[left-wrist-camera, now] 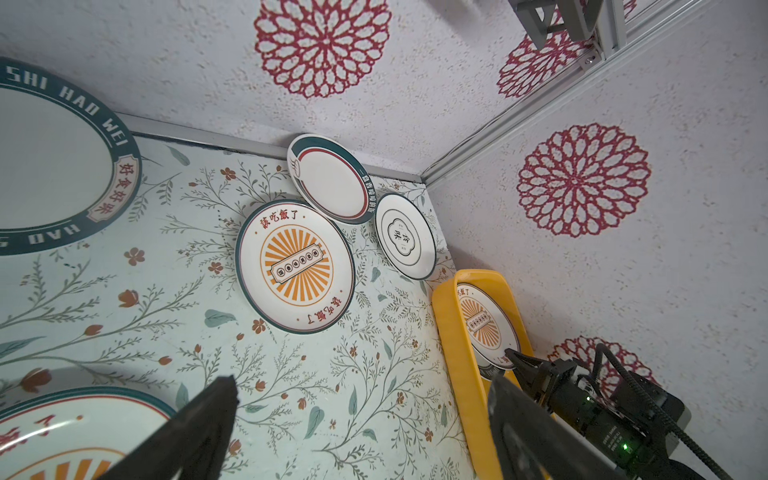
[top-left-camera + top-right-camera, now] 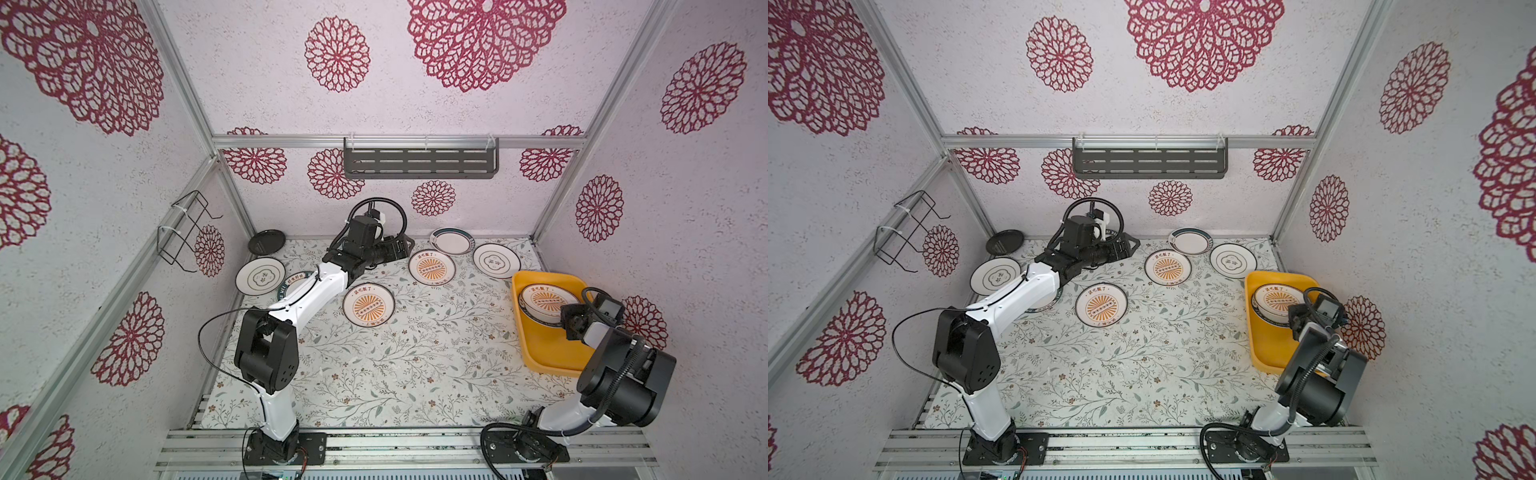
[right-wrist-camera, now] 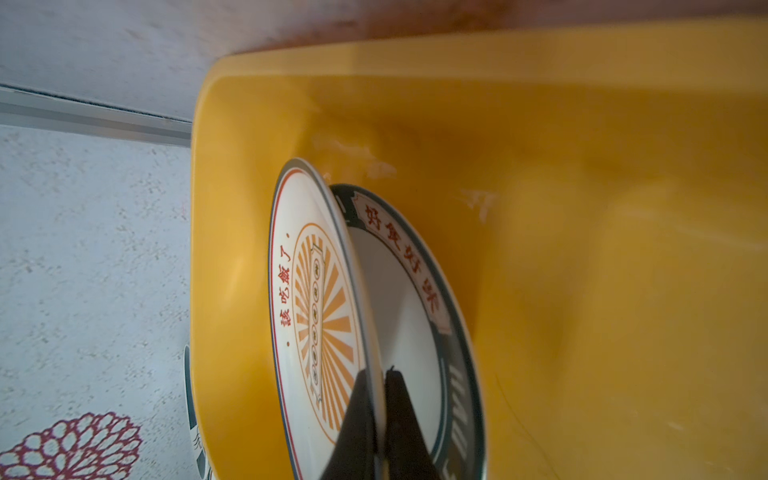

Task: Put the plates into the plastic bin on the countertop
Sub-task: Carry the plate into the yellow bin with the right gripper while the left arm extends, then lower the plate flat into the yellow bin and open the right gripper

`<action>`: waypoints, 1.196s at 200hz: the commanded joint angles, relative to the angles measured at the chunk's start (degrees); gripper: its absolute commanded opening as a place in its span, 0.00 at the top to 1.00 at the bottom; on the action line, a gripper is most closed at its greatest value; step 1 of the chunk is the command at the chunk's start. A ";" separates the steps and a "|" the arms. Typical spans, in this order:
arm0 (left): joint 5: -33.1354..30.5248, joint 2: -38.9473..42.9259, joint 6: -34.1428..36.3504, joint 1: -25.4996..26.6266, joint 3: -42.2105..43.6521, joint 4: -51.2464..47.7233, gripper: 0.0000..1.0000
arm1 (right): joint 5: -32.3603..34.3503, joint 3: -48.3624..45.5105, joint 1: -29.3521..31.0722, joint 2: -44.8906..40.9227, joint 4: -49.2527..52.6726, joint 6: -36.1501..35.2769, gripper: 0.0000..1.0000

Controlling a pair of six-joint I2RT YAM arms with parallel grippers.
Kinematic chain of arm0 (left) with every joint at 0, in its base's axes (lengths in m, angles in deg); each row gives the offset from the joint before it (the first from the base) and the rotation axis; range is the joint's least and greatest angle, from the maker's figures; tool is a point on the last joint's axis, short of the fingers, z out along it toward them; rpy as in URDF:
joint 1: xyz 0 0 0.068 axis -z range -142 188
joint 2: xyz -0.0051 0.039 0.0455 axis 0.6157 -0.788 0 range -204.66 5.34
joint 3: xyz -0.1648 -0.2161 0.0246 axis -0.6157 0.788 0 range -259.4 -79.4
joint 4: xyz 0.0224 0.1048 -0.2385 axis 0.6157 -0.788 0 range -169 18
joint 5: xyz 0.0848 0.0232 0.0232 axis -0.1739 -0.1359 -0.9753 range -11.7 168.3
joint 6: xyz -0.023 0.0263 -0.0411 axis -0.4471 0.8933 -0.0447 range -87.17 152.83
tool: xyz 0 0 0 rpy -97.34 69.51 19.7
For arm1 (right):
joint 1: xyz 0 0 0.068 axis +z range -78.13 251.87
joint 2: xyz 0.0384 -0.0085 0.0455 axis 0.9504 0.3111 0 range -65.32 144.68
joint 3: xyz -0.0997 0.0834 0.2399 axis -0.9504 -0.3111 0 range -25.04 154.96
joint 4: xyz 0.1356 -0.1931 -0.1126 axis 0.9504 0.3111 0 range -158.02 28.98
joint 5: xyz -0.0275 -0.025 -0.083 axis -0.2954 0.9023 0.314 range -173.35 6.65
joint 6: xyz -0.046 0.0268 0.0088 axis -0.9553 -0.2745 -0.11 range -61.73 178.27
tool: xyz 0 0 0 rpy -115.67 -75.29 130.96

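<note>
Your right pincer is clamped on the near rim of a sunburst plate, with a finger on each face. That plate is inside the bin and tilted: the pinched edge is lifted off a teal plate lying under it, and the far edge is down by the bin wall. In both top views this pincer hangs over the bin, with the plate just ahead of its tips. The bin sits on the bench, close to the right wall. Your left pincer is spread wide, pinching nothing, above the bench toward the back. Straight ahead of it a second sunburst plate lies flat on the bench, clear of the tips. Beyond that plate a red-lined plate sits at the foot of the back wall, with a line plate just beside it, near the bin's far end. A third sunburst plate lies below and behind the left pincer, beside its arm. Back past that wrist are a black plate, a second line plate and a second teal plate half hidden under the arm.
</note>
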 commanded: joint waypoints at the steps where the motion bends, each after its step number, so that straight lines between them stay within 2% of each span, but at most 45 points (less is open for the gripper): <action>1: -0.99 0.55 -0.60 -0.37 0.40 2.60 0.03 | 1.15 1.34 -0.23 0.23 -0.62 -0.19 1.00; 58: -0.29 -0.73 -1.30 -0.52 -0.31 2.87 0.03 | 1.02 1.58 -0.30 0.71 1.94 -2.22 1.00; 78: -0.29 -0.81 -1.56 -0.48 -0.31 2.83 0.03 | 0.88 2.20 -0.23 0.63 3.77 -2.87 0.91; 101: -0.28 -0.68 -1.81 -0.51 -0.07 2.63 0.03 | 0.79 2.29 -0.22 -0.03 5.18 -3.64 0.90; 116: -0.29 -0.39 -1.83 -0.48 0.36 2.62 0.03 | 0.11 2.20 -0.06 -0.41 5.94 -3.66 0.78; 147: -0.04 0.03 -1.65 -0.60 0.60 2.43 0.03 | -0.58 1.91 0.55 -1.54 7.90 -4.87 0.64; 182: 0.33 1.00 -1.34 -0.60 1.44 2.05 0.03 | 0.90 1.58 0.73 -3.91 11.40 -5.85 0.53; 196: 0.39 1.66 -1.22 -0.65 2.21 1.87 0.03 | 1.36 1.26 0.87 -5.26 11.95 -6.39 0.41; 239: -0.78 4.50 -1.42 -0.93 5.92 0.38 0.03 | 2.91 1.24 2.42 -9.94 14.95 -7.75 0.24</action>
